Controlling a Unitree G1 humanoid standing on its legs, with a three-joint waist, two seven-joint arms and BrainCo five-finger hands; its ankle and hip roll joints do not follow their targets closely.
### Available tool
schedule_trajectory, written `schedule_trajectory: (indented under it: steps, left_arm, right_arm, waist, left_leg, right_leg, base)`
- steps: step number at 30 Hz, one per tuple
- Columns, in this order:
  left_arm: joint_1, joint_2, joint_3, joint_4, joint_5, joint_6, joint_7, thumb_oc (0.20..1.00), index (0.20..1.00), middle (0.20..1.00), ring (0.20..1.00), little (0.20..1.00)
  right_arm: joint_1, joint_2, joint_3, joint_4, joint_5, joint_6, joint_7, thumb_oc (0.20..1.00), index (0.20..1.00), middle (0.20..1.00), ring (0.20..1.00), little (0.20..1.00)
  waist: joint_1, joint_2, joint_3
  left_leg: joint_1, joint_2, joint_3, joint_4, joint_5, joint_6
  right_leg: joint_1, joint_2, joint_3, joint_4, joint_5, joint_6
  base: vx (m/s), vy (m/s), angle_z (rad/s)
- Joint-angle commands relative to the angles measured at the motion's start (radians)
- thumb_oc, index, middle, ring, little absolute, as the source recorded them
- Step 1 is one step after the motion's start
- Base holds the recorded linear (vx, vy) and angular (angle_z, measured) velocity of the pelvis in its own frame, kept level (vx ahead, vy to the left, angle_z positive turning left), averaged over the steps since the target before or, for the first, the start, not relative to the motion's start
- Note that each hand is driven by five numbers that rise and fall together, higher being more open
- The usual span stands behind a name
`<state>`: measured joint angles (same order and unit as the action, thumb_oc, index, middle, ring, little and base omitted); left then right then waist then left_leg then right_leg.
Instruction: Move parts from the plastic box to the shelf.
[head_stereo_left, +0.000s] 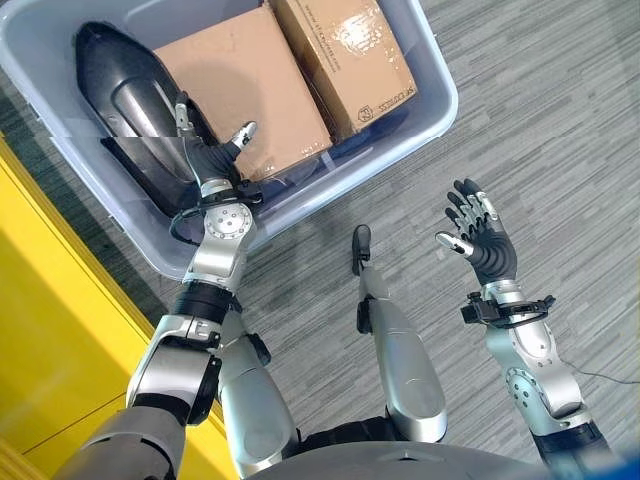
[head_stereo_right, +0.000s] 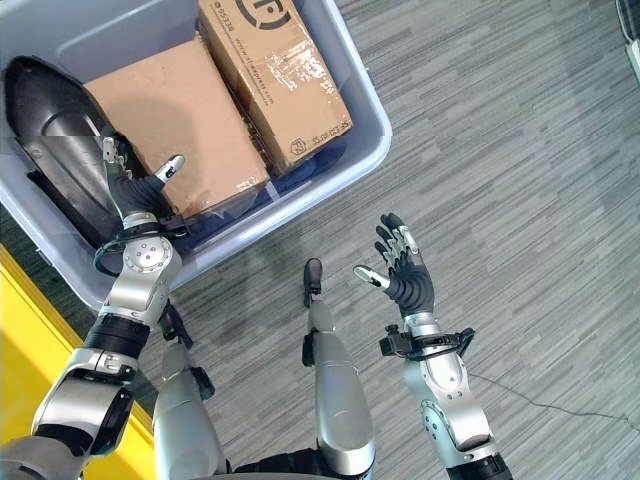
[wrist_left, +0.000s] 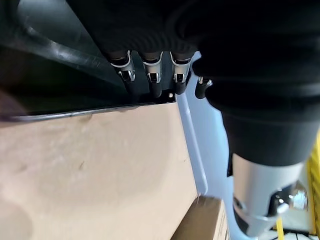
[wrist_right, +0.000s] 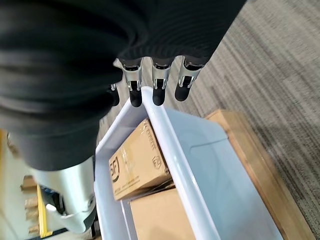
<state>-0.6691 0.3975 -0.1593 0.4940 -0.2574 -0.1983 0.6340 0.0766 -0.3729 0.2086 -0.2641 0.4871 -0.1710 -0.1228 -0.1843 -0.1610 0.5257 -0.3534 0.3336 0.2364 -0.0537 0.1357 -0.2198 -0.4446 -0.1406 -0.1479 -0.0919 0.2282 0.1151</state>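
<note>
Black moulded part (head_stereo_left: 120, 100) lies at the left of the plastic box (head_stereo_left: 425, 110), beside two cardboard cartons (head_stereo_left: 245, 95). Left hand (head_stereo_left: 205, 155) rests on its near edge, fingers extended, nothing clamped. Right hand (head_stereo_left: 480, 240) hangs open over floor. Part looks rigid, light, glossy, likely slippery; grip the rim.

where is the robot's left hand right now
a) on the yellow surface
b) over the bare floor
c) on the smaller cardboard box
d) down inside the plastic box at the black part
d: the left hand reaches into the plastic box, fingers at the black part beside the large cardboard box; the right hand is open over the floor.
</note>
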Motion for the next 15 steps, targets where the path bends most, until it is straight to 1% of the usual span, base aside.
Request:
schedule_trajectory:
  steps: [1, 2, 3, 4, 5, 6, 9, 12, 15]
  left_arm:
    - [-0.087, 0.087, -0.045, 0.084, 0.019, 0.034, -0.069, 1.000, 1.000, 1.000, 1.000, 1.000]
    - [-0.099, 0.100, -0.078, 0.123, 0.065, 0.075, -0.110, 1.000, 1.000, 1.000, 1.000, 1.000]
    - [-0.114, 0.111, -0.090, 0.132, 0.099, 0.088, -0.094, 1.000, 1.000, 1.000, 1.000, 1.000]
    - [-0.115, 0.111, -0.091, 0.133, 0.100, 0.088, -0.093, 1.000, 1.000, 1.000, 1.000, 1.000]
    - [-0.127, 0.120, -0.116, 0.153, 0.134, 0.117, -0.121, 1.000, 1.000, 1.000, 1.000, 1.000]
    - [-0.130, 0.134, -0.137, 0.145, 0.155, 0.127, -0.155, 1.000, 1.000, 1.000, 1.000, 1.000]
    - [-0.127, 0.144, -0.155, 0.131, 0.196, 0.135, -0.173, 1.000, 1.000, 1.000, 1.000, 1.000]
    - [-0.116, 0.129, -0.176, 0.137, 0.226, 0.137, -0.214, 1.000, 1.000, 1.000, 1.000, 1.000]
    - [-0.121, 0.117, -0.195, 0.148, 0.265, 0.137, -0.226, 1.000, 1.000, 1.000, 1.000, 1.000]
  right_arm:
    - [-0.003, -0.021, -0.071, -0.096, 0.011, -0.060, -0.008, 1.000, 1.000, 1.000, 1.000, 1.000]
    - [0.003, -0.023, -0.082, -0.105, 0.012, -0.060, -0.006, 1.000, 1.000, 1.000, 1.000, 1.000]
    - [0.008, -0.028, -0.082, -0.108, 0.011, -0.060, -0.001, 1.000, 1.000, 1.000, 1.000, 1.000]
    - [0.009, -0.027, -0.083, -0.108, 0.011, -0.060, -0.001, 1.000, 1.000, 1.000, 1.000, 1.000]
    - [0.008, -0.030, -0.086, -0.106, 0.010, -0.057, -0.001, 1.000, 1.000, 1.000, 1.000, 1.000]
    - [0.017, -0.028, -0.096, -0.109, 0.016, -0.056, 0.005, 1.000, 1.000, 1.000, 1.000, 1.000]
    - [0.029, -0.030, -0.105, -0.111, 0.016, -0.053, 0.012, 1.000, 1.000, 1.000, 1.000, 1.000]
    - [0.035, -0.027, -0.118, -0.109, 0.017, -0.052, 0.020, 1.000, 1.000, 1.000, 1.000, 1.000]
    - [0.037, -0.029, -0.123, -0.110, 0.021, -0.056, 0.028, 1.000, 1.000, 1.000, 1.000, 1.000]
  waist:
    - [-0.032, -0.037, -0.007]
    - [-0.036, -0.033, -0.007]
    - [-0.037, -0.030, -0.007]
    - [-0.037, -0.029, -0.007]
    - [-0.037, -0.026, -0.007]
    - [-0.037, -0.021, -0.007]
    - [-0.034, -0.018, -0.007]
    - [-0.036, -0.013, -0.007]
    - [-0.037, -0.008, -0.007]
  left_leg:
    - [-0.022, 0.020, -0.004, 0.027, 0.021, 0.020]
    - [-0.025, 0.018, -0.006, 0.027, 0.022, 0.021]
    - [-0.026, 0.016, -0.007, 0.027, 0.023, 0.022]
    - [-0.026, 0.016, -0.007, 0.027, 0.023, 0.022]
    - [-0.026, 0.014, -0.008, 0.026, 0.022, 0.023]
    - [-0.022, 0.012, -0.007, 0.025, 0.021, 0.024]
    - [-0.017, 0.011, -0.006, 0.021, 0.020, 0.025]
    - [-0.012, 0.007, -0.004, 0.015, 0.019, 0.025]
    - [-0.010, 0.003, -0.005, 0.011, 0.019, 0.027]
  right_leg:
    - [0.012, -0.119, 0.003, 0.088, -0.114, 0.082]
    - [0.012, -0.119, 0.005, 0.086, -0.114, 0.082]
    - [0.012, -0.119, 0.006, 0.085, -0.115, 0.082]
    - [0.012, -0.119, 0.006, 0.085, -0.115, 0.082]
    - [0.012, -0.119, 0.007, 0.085, -0.115, 0.082]
    - [0.013, -0.119, 0.008, 0.085, -0.116, 0.082]
    - [0.015, -0.120, 0.011, 0.082, -0.115, 0.082]
    - [0.022, -0.123, 0.014, 0.073, -0.113, 0.082]
    - [0.026, -0.125, 0.014, 0.069, -0.113, 0.083]
  base:
    - [0.00, 0.000, 0.00]
    - [0.00, 0.000, 0.00]
    - [0.00, 0.000, 0.00]
    - [0.00, 0.000, 0.00]
    - [0.00, 0.000, 0.00]
    - [0.00, 0.000, 0.00]
    - [0.00, 0.000, 0.00]
    - [0.00, 0.000, 0.00]
    - [0.00, 0.000, 0.00]
